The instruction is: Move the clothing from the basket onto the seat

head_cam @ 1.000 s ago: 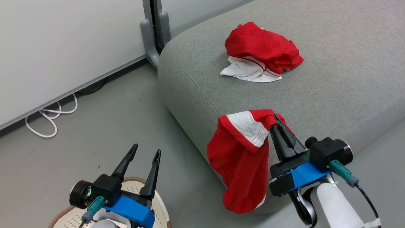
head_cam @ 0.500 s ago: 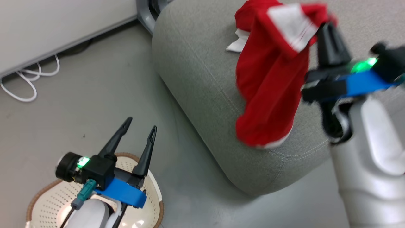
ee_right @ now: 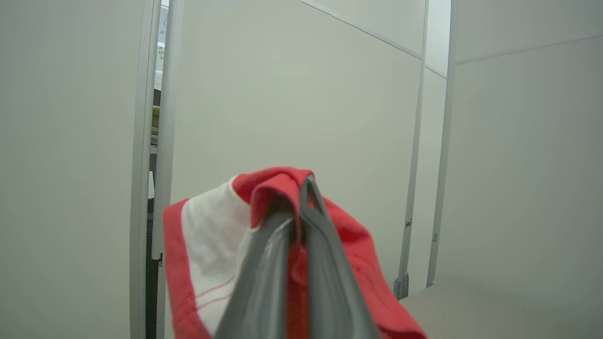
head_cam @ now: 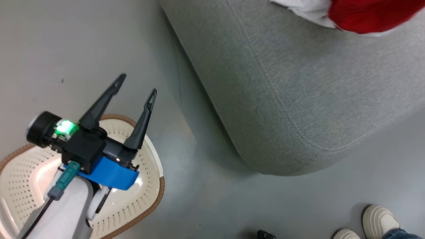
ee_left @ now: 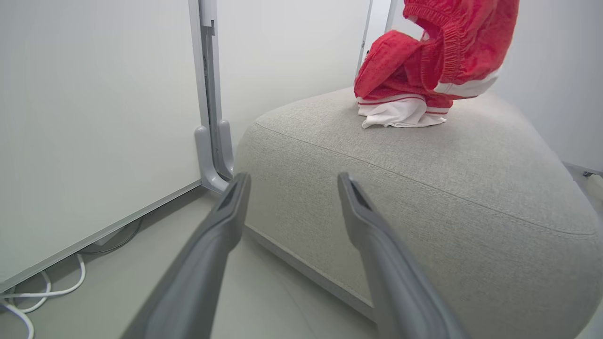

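Open left end effector point(head_cam: 138, 84) over the basket point(head_cam: 149, 196) at 8 o'clock, its perforated bottom bare. Right end effector point(ee_right: 301, 197) pinches one red garment point(ee_right: 207, 249); second garment point(ee_left: 400, 101) lies on the seat point(ee_left: 424, 197) at 1 o'clock.

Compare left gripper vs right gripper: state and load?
1. The left gripper has its jaws wide open; the right gripper is pinched shut.
2. The left gripper holds nothing; the right gripper clamps a red-and-white garment.
3. The left gripper hovers over the laundry basket; the right gripper's garment hangs above the grey sofa.
Both have long dark fingers.
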Robot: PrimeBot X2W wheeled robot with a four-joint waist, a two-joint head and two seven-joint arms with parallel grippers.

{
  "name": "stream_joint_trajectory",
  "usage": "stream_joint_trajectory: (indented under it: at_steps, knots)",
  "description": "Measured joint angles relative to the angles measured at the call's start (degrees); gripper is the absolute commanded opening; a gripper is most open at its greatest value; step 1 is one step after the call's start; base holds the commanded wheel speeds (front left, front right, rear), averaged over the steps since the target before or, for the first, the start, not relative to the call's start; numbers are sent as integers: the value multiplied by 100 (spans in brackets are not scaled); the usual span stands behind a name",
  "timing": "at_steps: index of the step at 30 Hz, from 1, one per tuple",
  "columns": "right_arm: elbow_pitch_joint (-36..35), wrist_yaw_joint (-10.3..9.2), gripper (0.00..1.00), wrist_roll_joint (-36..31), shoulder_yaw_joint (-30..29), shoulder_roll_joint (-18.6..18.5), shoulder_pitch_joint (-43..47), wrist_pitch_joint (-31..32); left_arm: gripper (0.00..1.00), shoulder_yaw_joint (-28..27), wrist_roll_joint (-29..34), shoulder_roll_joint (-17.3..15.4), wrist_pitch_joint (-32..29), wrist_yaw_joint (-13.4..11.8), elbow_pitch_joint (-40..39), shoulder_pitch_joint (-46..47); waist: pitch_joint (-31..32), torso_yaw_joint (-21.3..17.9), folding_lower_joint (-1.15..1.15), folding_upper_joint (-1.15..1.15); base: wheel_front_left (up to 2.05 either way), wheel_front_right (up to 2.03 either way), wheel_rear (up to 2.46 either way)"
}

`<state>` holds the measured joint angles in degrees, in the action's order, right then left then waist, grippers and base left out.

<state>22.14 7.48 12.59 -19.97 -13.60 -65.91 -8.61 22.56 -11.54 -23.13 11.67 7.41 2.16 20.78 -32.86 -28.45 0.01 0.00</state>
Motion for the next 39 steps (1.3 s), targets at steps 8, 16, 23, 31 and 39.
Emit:
stream_joint_trajectory:
  at_steps: [8, 16, 23, 31, 39]
  knots:
    - [1151, 0, 0, -381, -471, -120, -321, -326, 100, -211, 54, -245, -158, -90, -612, 310, -809, 156, 0, 0, 0, 0, 0]
    - [2416, 1, 0, -895, -554, -99, -203, -568, 100, -127, 53, -245, -190, -107, -689, 354, -1119, 415, 0, 0, 0, 0, 0]
    - [3007, 1, 0, -1416, -323, -109, -131, -628, 100, -77, 11, -181, -138, -132, -563, 403, -1056, 573, -1, 0, 0, 0, 0]
    - [3174, 1, 95, -1557, -385, -49, -79, -636, 100, -3, -27, -114, -59, -138, -403, 443, -942, 687, -1, 0, 0, 0, 0]
    - [3155, 1, 100, -1279, -388, 71, 16, -637, 100, 54, -159, 56, 92, -157, -8, 446, -616, 745, -1, 0, 0, 0, 0]
